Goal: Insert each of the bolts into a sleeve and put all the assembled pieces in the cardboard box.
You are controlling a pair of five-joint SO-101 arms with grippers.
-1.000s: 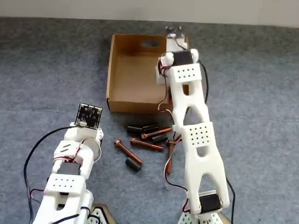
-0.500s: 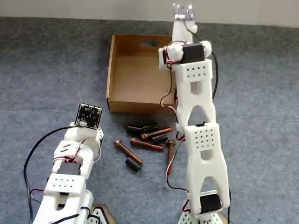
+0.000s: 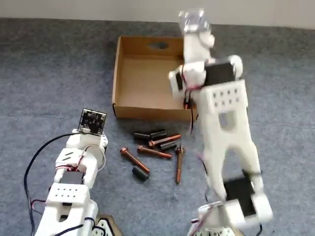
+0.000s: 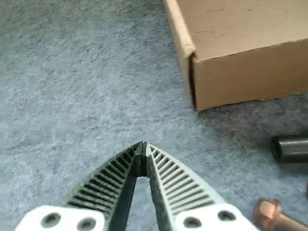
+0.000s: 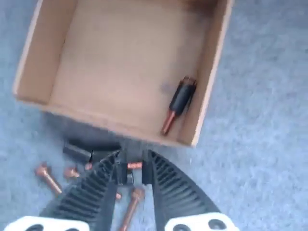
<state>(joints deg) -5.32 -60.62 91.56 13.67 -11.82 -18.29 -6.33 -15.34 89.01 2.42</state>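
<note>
Two arms are seen at the table (image 3: 44,73). The left arm (image 3: 74,182) is folded low at the near left. The right arm (image 3: 224,123) is held high at the right.

The left jaws are pressed together with nothing in them, low over the table just beside the box's front left corner.

Four loose bolts (image 3: 134,160) and four loose sleeves (image 3: 141,136) are counted on the table, between the arms and just in front of the box (image 3: 116,73). Three sleeves are bunched with the bolts close to the front wall; the fourth (image 3: 140,173) lies nearer, touching the leftmost bolt's tip.

One cardboard box is present, open-topped. One assembled piece (image 5: 179,102), a bolt in a sleeve, is seen lying in it, close to a side wall near a front corner.

The right jaws are a little spread and nothing is pinched by them.

In the high view the box's right wall and front right corner are covered by the right arm. In the left wrist view one sleeve and one bolt head are cut off at the edge.
</note>
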